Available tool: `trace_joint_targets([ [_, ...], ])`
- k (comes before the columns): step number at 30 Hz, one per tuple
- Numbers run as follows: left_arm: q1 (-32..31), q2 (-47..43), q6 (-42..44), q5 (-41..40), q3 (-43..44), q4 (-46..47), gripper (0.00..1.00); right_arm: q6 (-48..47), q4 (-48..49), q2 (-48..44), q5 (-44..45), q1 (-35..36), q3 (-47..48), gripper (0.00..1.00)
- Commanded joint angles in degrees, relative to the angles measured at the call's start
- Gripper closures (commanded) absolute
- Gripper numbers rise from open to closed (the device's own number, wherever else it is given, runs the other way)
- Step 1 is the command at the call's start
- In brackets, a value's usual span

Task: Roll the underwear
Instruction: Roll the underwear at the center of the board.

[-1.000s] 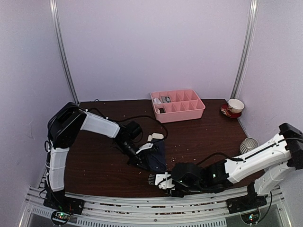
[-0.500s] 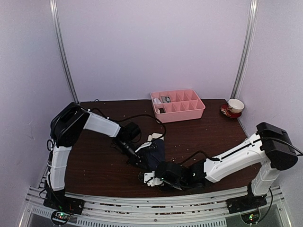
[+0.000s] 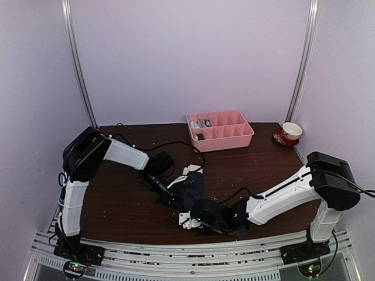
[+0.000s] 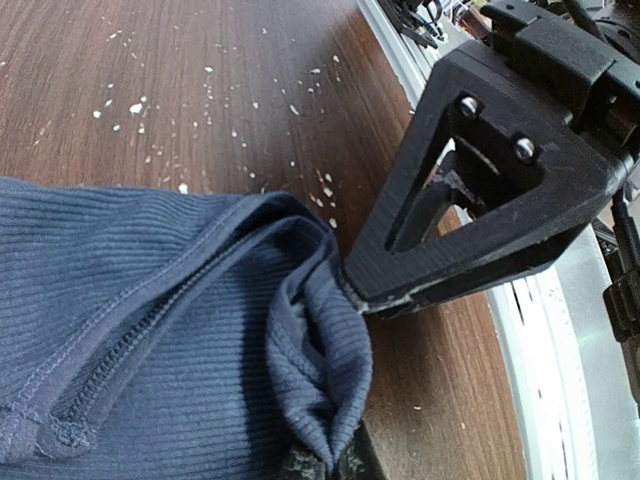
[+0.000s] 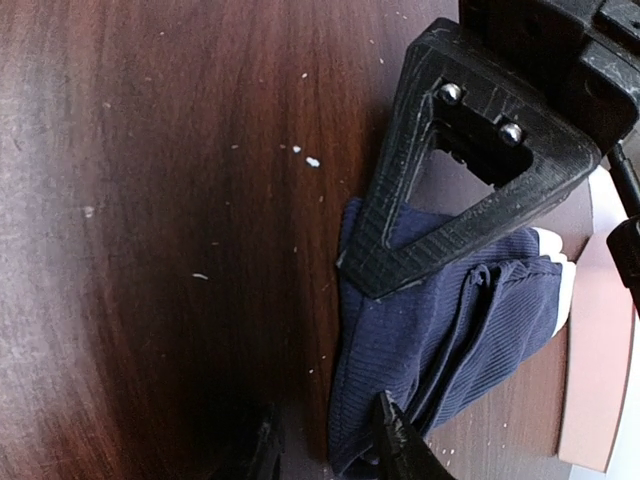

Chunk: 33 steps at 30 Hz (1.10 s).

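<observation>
Here, left gripper (image 3: 176, 199) pinches shut on navy ribbed cloth briefs (image 4: 150, 300); right gripper (image 5: 365, 335) straddles them, jaws apart, grip unclear; pink plastic compartment tray (image 3: 225, 142) behind the briefs

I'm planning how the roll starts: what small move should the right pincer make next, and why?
Probably close the right pincer on the near edge of the navy ribbed cloth boxer briefs. Its jaws stand apart with that edge between them, while the left pincer is shut on a fold of the same cloth.
</observation>
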Motion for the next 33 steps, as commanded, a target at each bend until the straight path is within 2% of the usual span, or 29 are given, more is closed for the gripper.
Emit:
trace_joint_targets([
  [1, 0.80, 2.96, -0.38, -6.38, -0.79, -2.04, 1.00, 0.43, 1.12, 0.81, 1.64, -1.36, 1.05, 0.68],
  [13, 0.75, 2.88, -0.48, -6.38, -0.84, -2.04, 1.00, 1.89, -0.85, 3.18, -0.57, -3.51, 2.78, 0.67],
  [15, 0.75, 2.70, -0.40, -6.46, -0.87, -2.04, 1.00, 2.56, -2.18, 3.82, -1.68, -4.00, 3.59, 0.70],
  [19, 0.76, 1.03, 0.16, -7.58, -1.36, -1.81, 1.00, 4.79, -5.39, 5.15, -5.49, -5.42, 5.64, 0.84],
  [24, 0.84, -4.84, 0.03, -11.37, -4.73, 1.72, 0.78, 8.52, -8.64, 5.79, -13.92, -7.35, 7.18, 0.97],
  [25, 0.88, -6.35, 0.05, -12.28, -5.61, 2.58, 0.70, 9.22, -9.38, 5.92, -15.49, -7.66, 7.56, 0.98],
  [29, 0.82, -13.52, 0.76, -15.79, -9.96, 5.69, 0.45, 12.20, -12.42, 6.53, -22.45, -9.14, 9.17, 1.00],
  [33, 0.99, -21.95, 2.34, -20.18, -14.78, 9.98, 0.31, 14.82, -16.16, 7.86, -30.14, -11.16, 11.50, 1.00],
])
